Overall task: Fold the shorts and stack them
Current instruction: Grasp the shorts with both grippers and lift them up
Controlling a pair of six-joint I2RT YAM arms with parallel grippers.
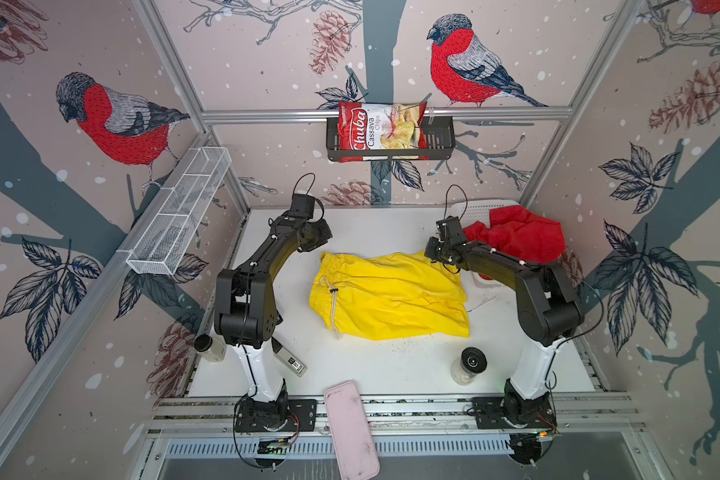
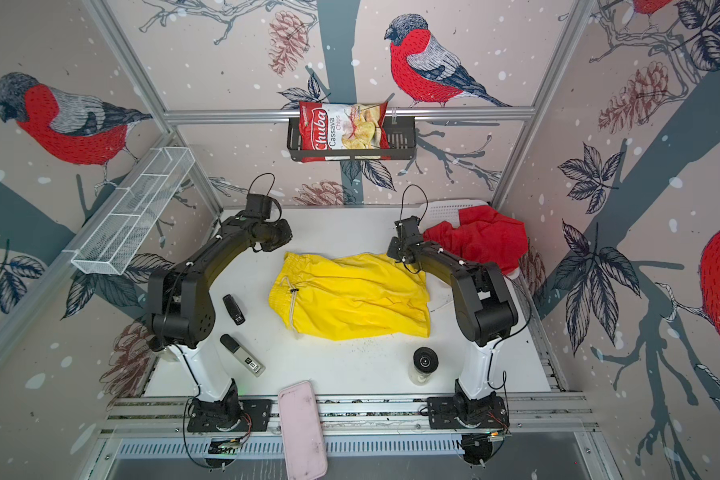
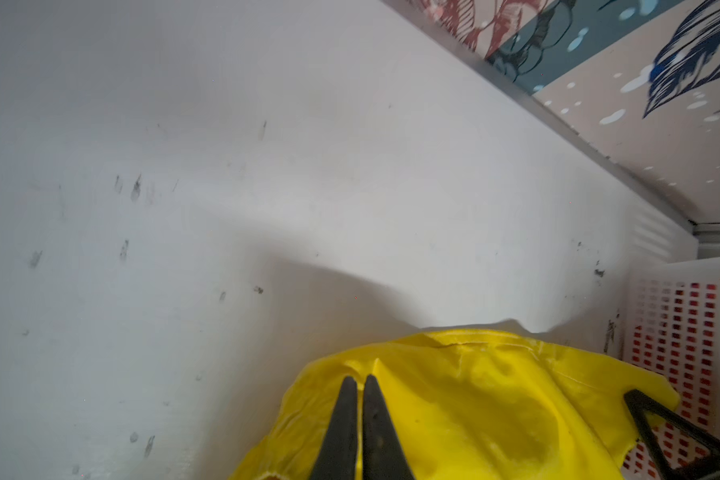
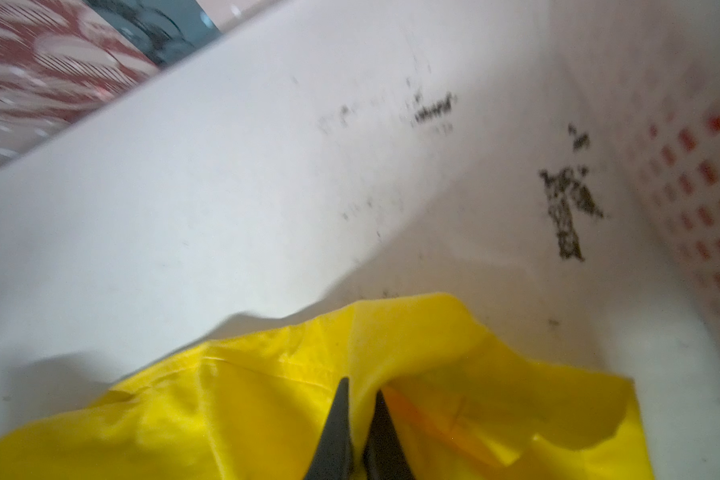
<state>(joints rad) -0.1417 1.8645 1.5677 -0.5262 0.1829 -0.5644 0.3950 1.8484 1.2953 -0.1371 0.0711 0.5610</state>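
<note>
My right gripper [image 4: 360,386] pinches the far right corner of the yellow shorts [image 1: 391,299], so I can fold them forward.

This is a robot test cell in a lab, dressed to feel homely. An aluminium frame [image 1: 267,115] boxes in a scuffed white table [image 1: 391,370], and its panels carry printed wallpaper [image 1: 242,54] of birds and pinecones. A left arm [image 1: 246,291] and a right arm [image 1: 533,286] are bolted to a slotted metal rail [image 1: 412,405] at the front. Household props are set out: a chips bag [image 1: 375,126] in a black wall basket [image 1: 437,141], a white wire basket [image 1: 179,216], yellow shorts [image 1: 391,295], red shorts [image 1: 520,237] and a jar [image 1: 470,365].
</note>
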